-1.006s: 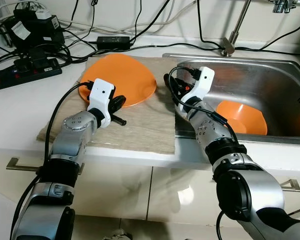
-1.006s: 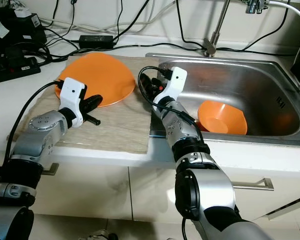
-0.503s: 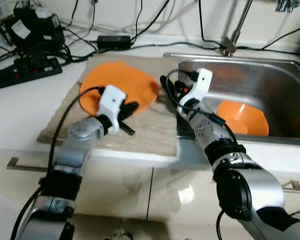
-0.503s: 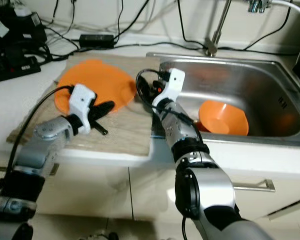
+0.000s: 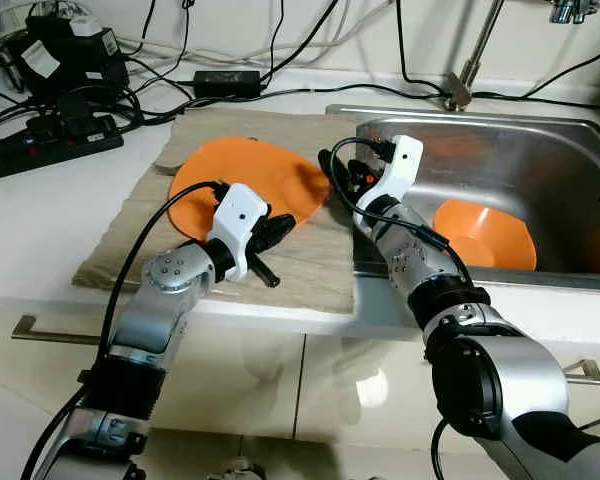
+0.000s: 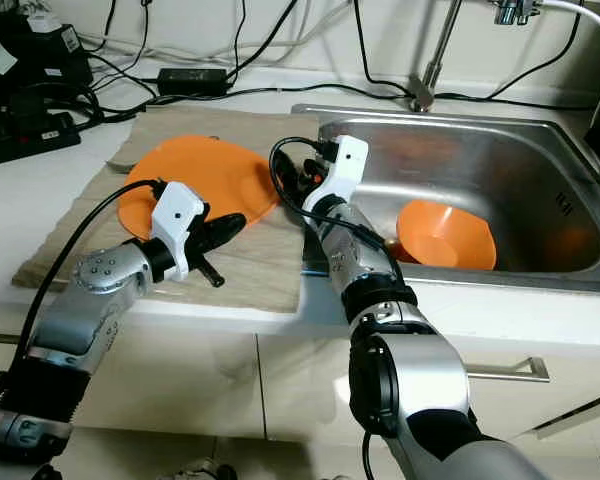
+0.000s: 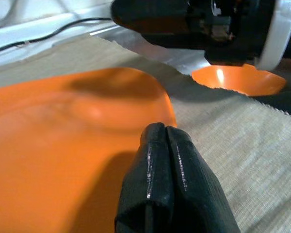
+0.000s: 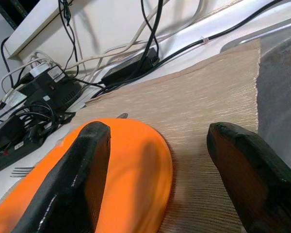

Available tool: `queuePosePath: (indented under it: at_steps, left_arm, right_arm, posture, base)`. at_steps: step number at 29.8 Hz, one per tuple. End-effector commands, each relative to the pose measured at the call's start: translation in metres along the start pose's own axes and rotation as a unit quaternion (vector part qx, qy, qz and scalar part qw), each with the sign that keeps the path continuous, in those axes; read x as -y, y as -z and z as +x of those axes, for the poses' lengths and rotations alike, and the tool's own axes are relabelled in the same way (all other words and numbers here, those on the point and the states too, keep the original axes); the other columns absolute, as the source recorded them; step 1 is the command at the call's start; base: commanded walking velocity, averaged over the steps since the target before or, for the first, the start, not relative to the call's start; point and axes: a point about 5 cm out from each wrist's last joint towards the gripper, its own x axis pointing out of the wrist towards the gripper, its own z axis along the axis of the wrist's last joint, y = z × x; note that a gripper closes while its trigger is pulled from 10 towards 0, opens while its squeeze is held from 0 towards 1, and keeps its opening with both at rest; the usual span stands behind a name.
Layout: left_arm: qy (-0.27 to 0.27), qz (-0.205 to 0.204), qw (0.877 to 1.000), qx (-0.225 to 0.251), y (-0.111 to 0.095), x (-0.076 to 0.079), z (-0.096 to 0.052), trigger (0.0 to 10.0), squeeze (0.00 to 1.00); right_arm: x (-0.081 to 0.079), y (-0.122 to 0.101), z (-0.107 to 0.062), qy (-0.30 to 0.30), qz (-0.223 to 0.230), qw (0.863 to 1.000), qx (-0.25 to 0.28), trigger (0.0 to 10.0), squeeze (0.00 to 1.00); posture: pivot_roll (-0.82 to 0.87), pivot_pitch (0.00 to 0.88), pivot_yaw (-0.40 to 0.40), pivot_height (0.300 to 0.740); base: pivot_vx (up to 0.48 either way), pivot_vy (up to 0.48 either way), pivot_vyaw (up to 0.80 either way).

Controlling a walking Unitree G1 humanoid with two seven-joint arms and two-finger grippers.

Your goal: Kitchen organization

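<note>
My left tool [image 5: 280, 222] pressed together over orange plate [image 5: 250, 180] on mat [image 5: 310, 255]; right tool [image 5: 332, 175] spread beside plate rim.

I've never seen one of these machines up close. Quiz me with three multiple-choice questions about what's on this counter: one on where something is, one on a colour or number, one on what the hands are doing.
1. Where is the orange bowl?
A. in the sink
B. on the cloth mat
C. on the power strip

2. How many orange dishes are there?
A. one
B. two
C. four

3. How do the left gripper's jaws stand?
A. wide open
B. holding a fork
C. pressed shut, nothing between them

Answers:
1 A, the bowl sits in the steel basin.
2 B, a plate lies on the mat and the bowl is in the sink.
3 C, the left wrist view shows the two black fingers closed together at the plate's edge, while the right gripper is spread open over the plate's rim.
</note>
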Motion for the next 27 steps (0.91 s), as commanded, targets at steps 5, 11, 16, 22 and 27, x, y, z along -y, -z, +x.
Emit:
queuePosePath:
  at_steps: [5, 11, 16, 22, 27]
  left_arm:
    - [-0.030, 0.025, 0.998, 0.058, -0.032, -0.006, 0.005, 10.0, 0.00]
    - [-0.039, 0.033, 0.995, 0.086, -0.049, -0.009, 0.007, 10.0, 0.00]
    - [-0.041, 0.037, 0.993, 0.104, -0.063, -0.011, 0.007, 10.0, 0.00]
    - [-0.049, 0.038, 0.993, 0.101, -0.065, -0.018, 0.006, 10.0, 0.00]
    - [-0.056, 0.039, 0.994, 0.086, -0.060, -0.022, 0.004, 10.0, 0.00]
  right_arm:
    - [-0.006, -0.006, 0.003, -0.021, 0.026, 0.999, 0.012, 10.0, 0.00]
    - [-0.007, -0.008, 0.004, -0.027, 0.039, 0.999, 0.016, 10.0, 0.00]
    - [-0.006, -0.008, 0.004, -0.025, 0.069, 0.997, 0.016, 10.0, 0.00]
    - [-0.004, -0.007, 0.004, -0.022, 0.134, 0.991, 0.014, 10.0, 0.00]
    - [-0.004, -0.007, 0.004, -0.026, 0.134, 0.991, 0.013, 10.0, 0.00]
  posture:
    - [0.04, 0.009, -0.014, 0.740]
    - [0.04, 0.008, -0.013, 0.740]
    - [0.04, 0.005, -0.011, 0.740]
    - [0.05, 0.000, -0.006, 0.740]
    - [0.05, 0.000, -0.006, 0.740]
  base:
    - [0.000, 0.000, 0.00]
    - [0.000, 0.000, 0.00]
    - [0.000, 0.000, 0.00]
    - [0.000, 0.000, 0.00]
    - [0.000, 0.000, 0.00]
